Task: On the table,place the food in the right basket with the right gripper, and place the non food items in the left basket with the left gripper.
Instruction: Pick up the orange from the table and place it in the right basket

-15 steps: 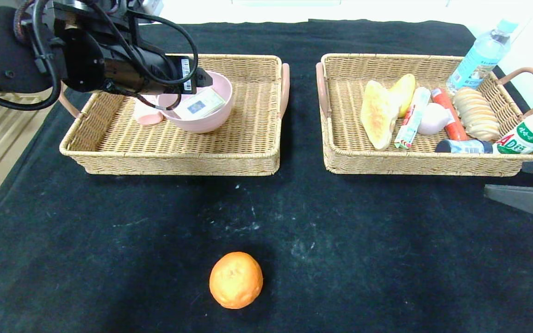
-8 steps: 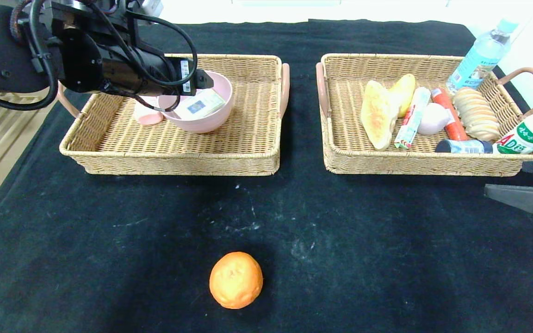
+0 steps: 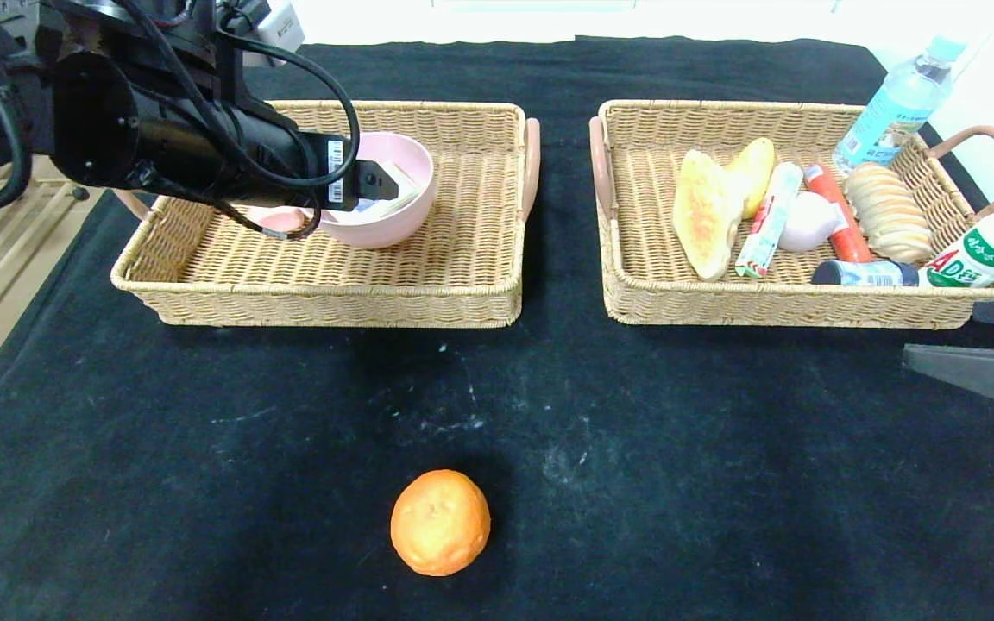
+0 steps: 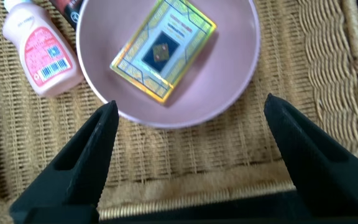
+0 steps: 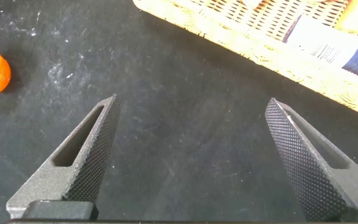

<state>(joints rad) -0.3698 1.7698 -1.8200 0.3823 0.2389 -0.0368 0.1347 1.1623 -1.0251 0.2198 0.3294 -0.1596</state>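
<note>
1. On the black-covered desk (image 3: pixel 204 448) stand two wicker baskets side by side, well apart from a lone orange (image 3: pixel 440 522) that lies near the front edge, outside both.
2. Left basket (image 3: pixel 428 285): it holds a pink bowl (image 3: pixel 393 220) with a flat card box (image 4: pixel 163 50) lying inside it, and a small pink bottle (image 4: pixel 42 53) lying on the weave just beside the bowl.
3. Right basket (image 3: pixel 635 285): it holds a long bread roll (image 3: pixel 702 216) with a yellow fruit-like piece (image 3: pixel 751 172) touching it, a slim striped packet (image 3: pixel 769 220), a pale round item (image 3: pixel 808 224), an orange-red tube (image 3: pixel 838 216) and a ridged pastry (image 3: pixel 887 211). A dark-capped bottle (image 3: pixel 928 267) lies along its front wall.
4. In the right basket's far right corner leans a clear water bottle (image 3: pixel 898 103).
5. Left claw (image 4: pixel 188 115) hangs over the left basket, above the bowl, its fingers spread wide and holding nothing.
6. Right claw (image 5: pixel 191 106) is well above bare desk in front of the right basket, fingers wide apart and empty, with the orange off to one side.
</note>
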